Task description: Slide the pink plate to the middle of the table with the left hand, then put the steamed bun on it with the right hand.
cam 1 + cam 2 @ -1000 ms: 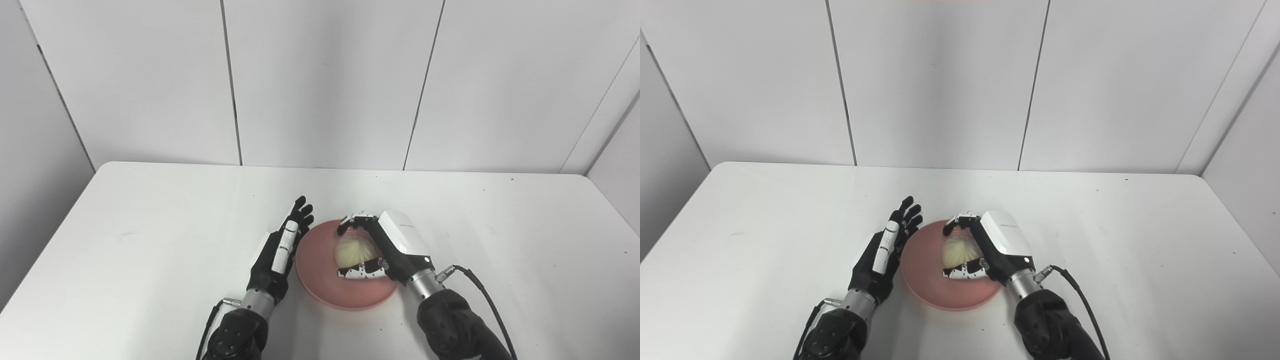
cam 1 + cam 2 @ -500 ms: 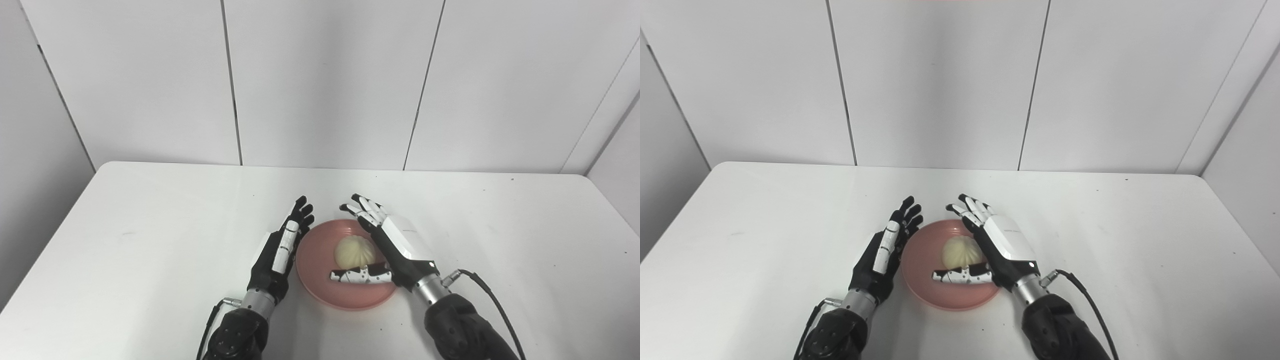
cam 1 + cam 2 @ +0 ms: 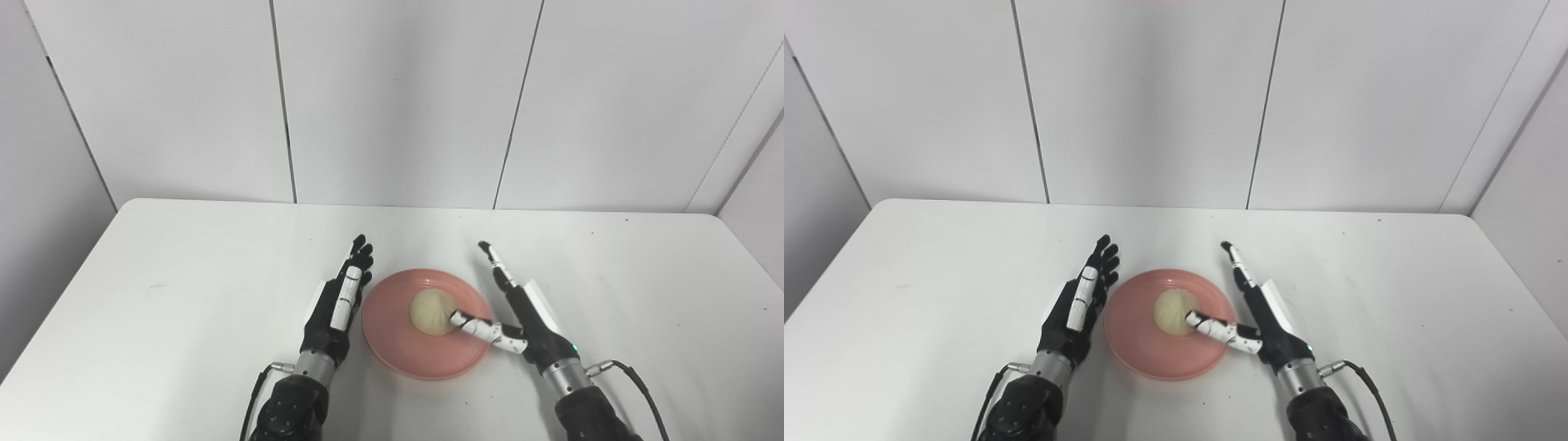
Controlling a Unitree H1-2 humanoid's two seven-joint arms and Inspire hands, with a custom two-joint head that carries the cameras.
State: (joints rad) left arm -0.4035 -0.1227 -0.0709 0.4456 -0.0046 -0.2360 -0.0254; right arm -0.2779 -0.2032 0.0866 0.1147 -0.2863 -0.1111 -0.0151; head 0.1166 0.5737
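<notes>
- Right hand [image 3: 527, 315] had opened and drawn off to the right edge of the pink plate [image 3: 392, 343], thumb tip at the steamed bun [image 3: 432, 311] it had just clasped.
- Released, the bun sat on the plate mid-tabletop [image 3: 184, 294]; placing looked finished.
- Left hand [image 3: 1075, 312] waited open just beside the plate's left rim.
- Neither eye view showed anything the other lacked.

The round plate [image 3: 422, 358] is a flat salmon pink, plain, with no print. On it, the pleated steamed bun [image 3: 430, 310] is pale cream with a faint yellow tint. The left hand [image 3: 335, 309] is black with white plates along its fingers [image 3: 346, 291]. The right hand [image 3: 528, 318] is black with a white back panel and white-and-black banded fingers [image 3: 484, 327]. The smooth desk [image 3: 184, 294] is white with a few dark specks.
</notes>
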